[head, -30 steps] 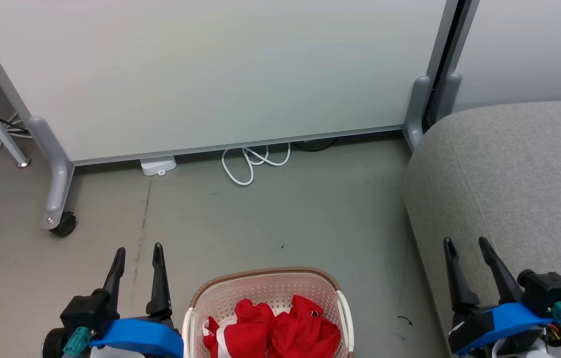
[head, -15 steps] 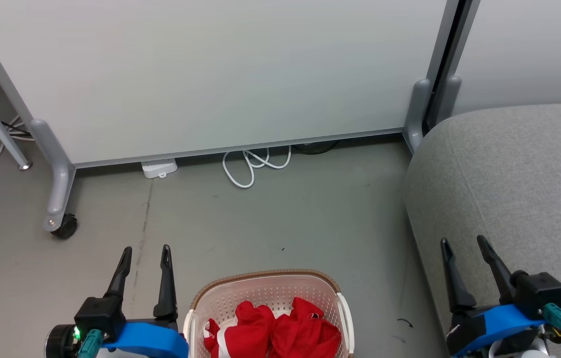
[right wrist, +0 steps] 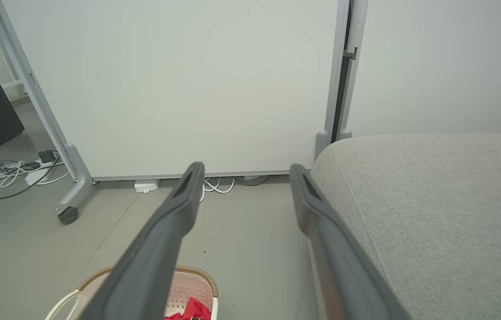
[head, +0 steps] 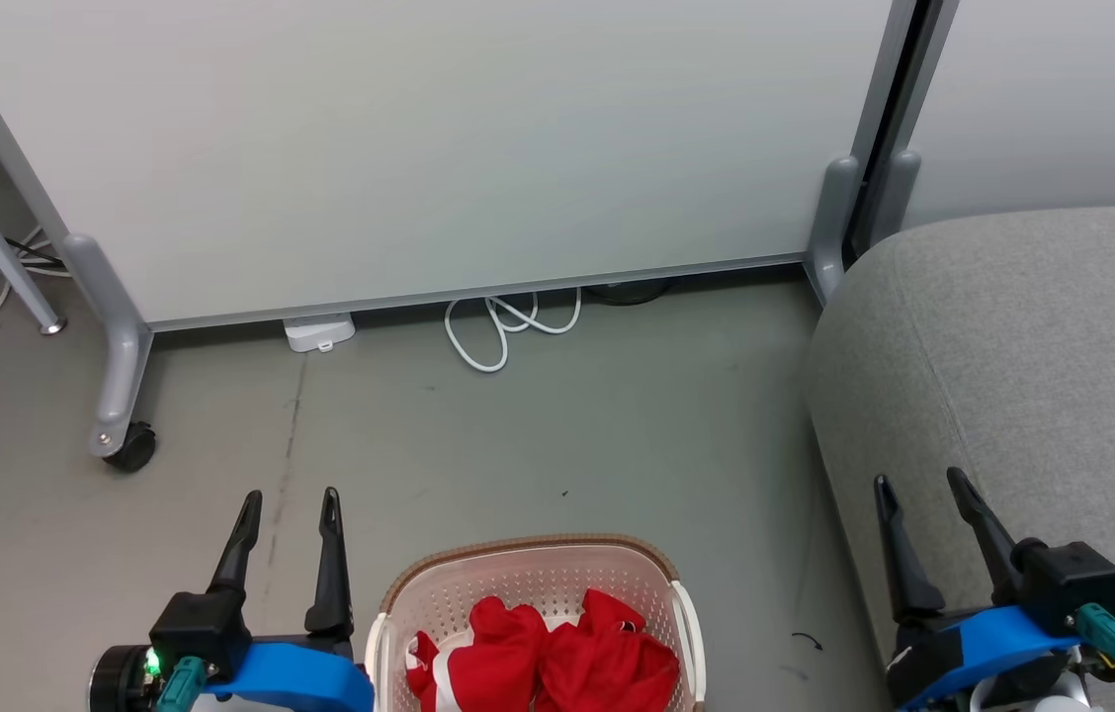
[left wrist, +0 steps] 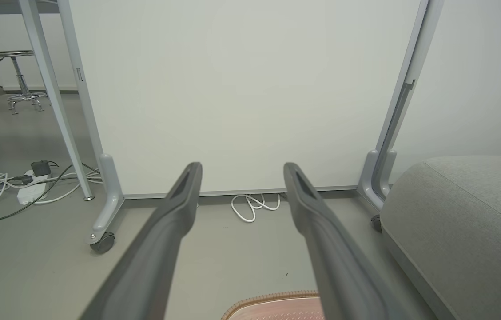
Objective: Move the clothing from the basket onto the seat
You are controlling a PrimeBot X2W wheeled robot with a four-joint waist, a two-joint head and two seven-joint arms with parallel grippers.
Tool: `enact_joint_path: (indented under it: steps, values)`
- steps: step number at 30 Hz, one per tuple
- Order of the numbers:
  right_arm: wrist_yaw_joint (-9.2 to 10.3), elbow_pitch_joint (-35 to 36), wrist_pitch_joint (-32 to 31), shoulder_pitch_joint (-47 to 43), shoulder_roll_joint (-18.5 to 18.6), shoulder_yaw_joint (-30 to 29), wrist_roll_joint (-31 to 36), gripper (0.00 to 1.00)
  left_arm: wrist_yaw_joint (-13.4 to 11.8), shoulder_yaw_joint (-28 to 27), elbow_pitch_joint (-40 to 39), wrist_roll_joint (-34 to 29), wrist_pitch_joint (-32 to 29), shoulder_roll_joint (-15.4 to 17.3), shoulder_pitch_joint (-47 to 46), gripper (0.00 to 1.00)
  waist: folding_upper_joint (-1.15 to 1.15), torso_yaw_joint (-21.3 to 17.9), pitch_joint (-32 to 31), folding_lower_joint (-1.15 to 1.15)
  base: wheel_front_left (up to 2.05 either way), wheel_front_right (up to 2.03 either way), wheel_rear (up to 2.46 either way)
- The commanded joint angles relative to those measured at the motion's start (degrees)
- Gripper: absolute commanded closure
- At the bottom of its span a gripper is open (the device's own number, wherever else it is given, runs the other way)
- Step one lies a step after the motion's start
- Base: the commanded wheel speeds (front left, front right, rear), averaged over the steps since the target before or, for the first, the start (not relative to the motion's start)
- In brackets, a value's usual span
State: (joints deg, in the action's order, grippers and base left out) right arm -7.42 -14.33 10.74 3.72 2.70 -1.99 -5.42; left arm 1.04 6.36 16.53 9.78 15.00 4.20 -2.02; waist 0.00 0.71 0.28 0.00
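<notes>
The cream basket (head: 528,583) with a brown rim stands on the floor at the bottom centre of the head view, and red clothing (head: 548,658) with white patches lies bunched inside it. The grey seat (head: 1032,346) fills the right side. My left gripper (head: 289,499) hovers just left of the basket, open and empty. Over the seat's front edge my right gripper (head: 916,483) is open and empty too. The left wrist view shows the basket rim (left wrist: 272,298) and the seat (left wrist: 468,222). In the right wrist view the basket (right wrist: 188,284) and clothing (right wrist: 192,309) sit low.
A white wheeled partition panel (head: 419,148) stands behind, its caster foot (head: 128,445) at the left. A white cable coil (head: 508,331) and a small white box (head: 318,331) lie at its base. Grey floor (head: 538,435) stretches between the partition and the basket.
The left gripper has drawn slightly to the right, closer to the basket. The right gripper has barely moved. The basket and clothing lie as before.
</notes>
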Motion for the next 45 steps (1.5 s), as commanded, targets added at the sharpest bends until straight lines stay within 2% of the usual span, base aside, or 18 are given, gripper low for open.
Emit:
enact_joint_path:
  steps: [1, 6, 14, 30, 39, 45]
  values:
    - [-0.13, 0.0, 0.4, 0.3, 0.3, 0.1, 0.2, 0.00, -0.2, -0.1, -0.3, 0.1, 0.3, 0.3, 0.2, 0.00, 0.00, -0.1, 0.1, 0.00, 0.00, 0.00, 0.00]
    - [-0.13, 0.5, 0.4, 1.3, 0.3, 1.3, 0.3, 0.00, -0.3, -0.3, -0.2, 0.4, 0.3, 0.4, 0.0, 0.00, 0.00, -1.4, 1.5, 0.00, 0.00, 0.00, 0.00]
    - [-0.09, 2.8, 0.1, 3.6, 0.3, 4.9, 0.4, 0.00, 0.1, -0.1, 3.1, 0.9, 0.2, 0.3, -2.2, 0.00, 0.00, -6.3, 7.0, 0.00, 0.00, 0.00, 0.00]
    - [-0.08, 5.2, 2.0, 10.7, 0.3, 10.6, -2.0, 0.00, 3.0, 2.2, 22.9, 0.6, 0.1, 2.5, -13.0, 0.00, 0.00, -17.0, 22.8, 0.00, 0.00, 0.00, 0.00]
    - [-0.08, 5.3, 3.5, 13.7, 0.2, 11.5, -3.6, 0.00, 4.5, 4.7, 35.8, -0.6, -1.4, 4.6, -21.0, 0.00, 0.00, -18.8, 31.2, 0.00, 0.00, 0.00, 0.00]
    - [-0.08, 6.4, 4.1, 15.5, 0.2, 12.0, -4.4, 0.00, 4.9, 5.5, 40.6, -0.7, -1.6, 5.4, -25.5, 0.00, 0.00, -19.0, 35.9, 0.00, 0.00, 0.00, 0.00]
